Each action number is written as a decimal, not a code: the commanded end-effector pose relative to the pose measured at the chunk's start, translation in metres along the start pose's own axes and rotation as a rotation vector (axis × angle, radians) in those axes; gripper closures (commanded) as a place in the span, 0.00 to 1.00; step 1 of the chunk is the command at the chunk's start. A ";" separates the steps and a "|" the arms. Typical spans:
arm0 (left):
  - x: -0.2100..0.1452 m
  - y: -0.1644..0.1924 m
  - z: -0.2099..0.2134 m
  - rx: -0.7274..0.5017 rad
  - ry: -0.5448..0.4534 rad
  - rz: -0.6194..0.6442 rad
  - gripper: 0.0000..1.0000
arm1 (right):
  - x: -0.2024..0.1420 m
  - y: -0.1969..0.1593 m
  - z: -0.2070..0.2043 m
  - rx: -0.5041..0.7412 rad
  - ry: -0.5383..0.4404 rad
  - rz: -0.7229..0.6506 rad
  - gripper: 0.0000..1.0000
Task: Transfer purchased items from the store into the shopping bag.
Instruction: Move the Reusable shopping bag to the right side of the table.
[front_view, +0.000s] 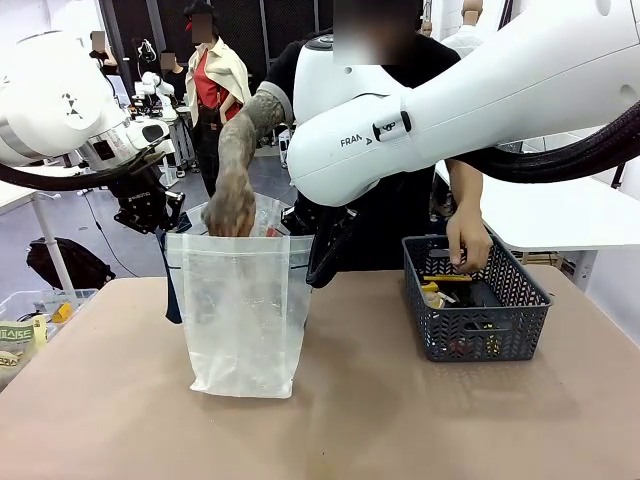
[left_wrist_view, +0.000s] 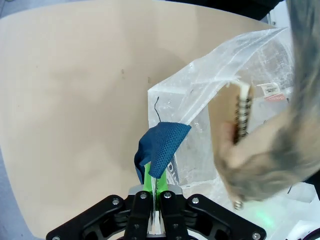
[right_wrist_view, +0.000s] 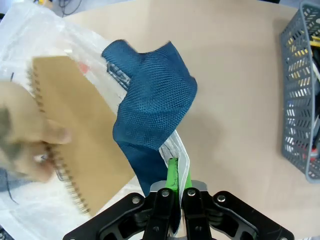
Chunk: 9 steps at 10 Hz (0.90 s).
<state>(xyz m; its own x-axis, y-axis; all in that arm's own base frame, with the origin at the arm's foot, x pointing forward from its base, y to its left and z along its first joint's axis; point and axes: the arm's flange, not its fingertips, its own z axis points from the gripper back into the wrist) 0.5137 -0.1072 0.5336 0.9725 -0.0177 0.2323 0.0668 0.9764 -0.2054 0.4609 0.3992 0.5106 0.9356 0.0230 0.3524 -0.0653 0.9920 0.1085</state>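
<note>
Desk (front_view: 400, 430), tan top, carries two task containers. The shopping bag (front_view: 245, 320), translucent white, stands upright at near centre, slightly left, with its mouth open upward.

The left end effector (left_wrist_view: 154, 197) is clenched on the bag's left rim. Its green pads (left_wrist_view: 147, 182) are pressed together on the white film, and the dark blue left handle (left_wrist_view: 160, 147) is bunched just above them. The right end effector (right_wrist_view: 176, 175) is clenched likewise on the bag's right rim, and the dark blue right handle (right_wrist_view: 150, 110) is folded over beside its fingers. Between them the two grips hold the mouth spread.

A tan spiral-bound notebook (right_wrist_view: 75, 125) sits in the mouth of the bag, tilted, in the grasp of the hand at the bag (front_view: 232, 208). That hand is motion-blurred in both wrist views.

The basket (front_view: 520, 320), dark grey with slotted sides, rests on the desk to the right, well apart from the bag. A yellow packet (front_view: 431, 291) lies inside at its left end, among darker goods that cannot be made out. The hand at the basket (front_view: 468, 240) reaches down into its far side.

The person (front_view: 400, 200) stands at the far edge of the desk, behind both arms.
</note>
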 end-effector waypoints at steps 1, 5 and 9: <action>0.001 0.002 0.003 0.001 -0.005 0.005 1.00 | 0.001 -0.001 0.001 0.004 -0.005 -0.003 1.00; 0.001 0.002 0.003 0.001 -0.005 0.005 1.00 | 0.001 -0.001 0.001 0.004 -0.005 -0.003 1.00; 0.001 0.002 0.003 0.001 -0.005 0.005 1.00 | 0.001 -0.001 0.001 0.004 -0.005 -0.003 1.00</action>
<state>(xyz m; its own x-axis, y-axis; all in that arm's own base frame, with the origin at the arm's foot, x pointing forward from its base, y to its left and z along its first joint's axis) 0.5139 -0.1068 0.5339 0.9724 -0.0170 0.2328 0.0663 0.9764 -0.2055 0.4609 0.3992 0.5106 0.9356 0.0230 0.3524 -0.0653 0.9920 0.1085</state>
